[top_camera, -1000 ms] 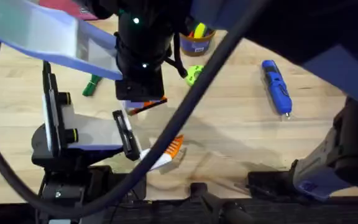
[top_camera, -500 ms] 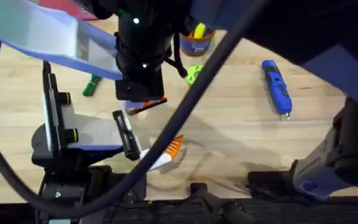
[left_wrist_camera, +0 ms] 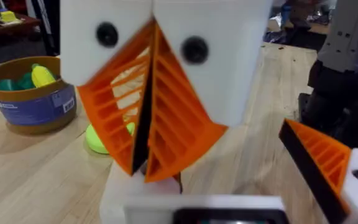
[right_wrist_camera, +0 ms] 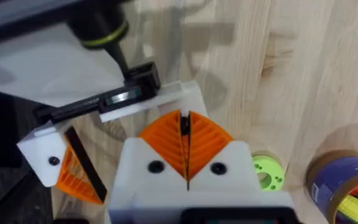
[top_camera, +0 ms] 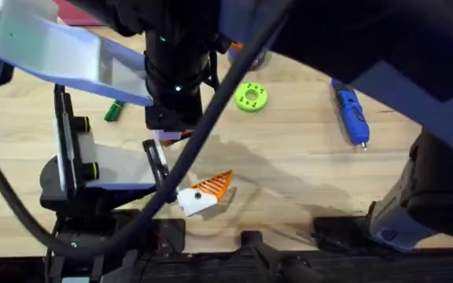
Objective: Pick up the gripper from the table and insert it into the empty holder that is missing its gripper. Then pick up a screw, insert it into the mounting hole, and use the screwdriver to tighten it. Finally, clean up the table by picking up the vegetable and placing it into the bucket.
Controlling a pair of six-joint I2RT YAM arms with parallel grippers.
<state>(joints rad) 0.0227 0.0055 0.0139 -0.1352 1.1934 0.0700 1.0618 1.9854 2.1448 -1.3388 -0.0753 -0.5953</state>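
Right gripper has its orange pads pressed together along a thin black edge, which reads as the black inner sides of the pads themselves. I can't make out more of that part. In the left wrist view the pad tips point down at the white base of the finger in the holder, just under them; touching or a hair apart, can't tell. Left gripper is spread. The holder carries one of its fingers, and its other finger, which has an orange tip with a black side, sits well apart from it. In overhead that tipped finger is at lower centre of the frame. The right arm's dark wrist is at upper centre, reaching across from a white and blue link. Screwdriver lies flat on the table at upper right, well clear of both grippers. Vegetable is at upper left, partly covered by the arm link. A bright green disc sits just right of the wrist. Bucket stands beyond the disc and has yellow and green pieces inside.
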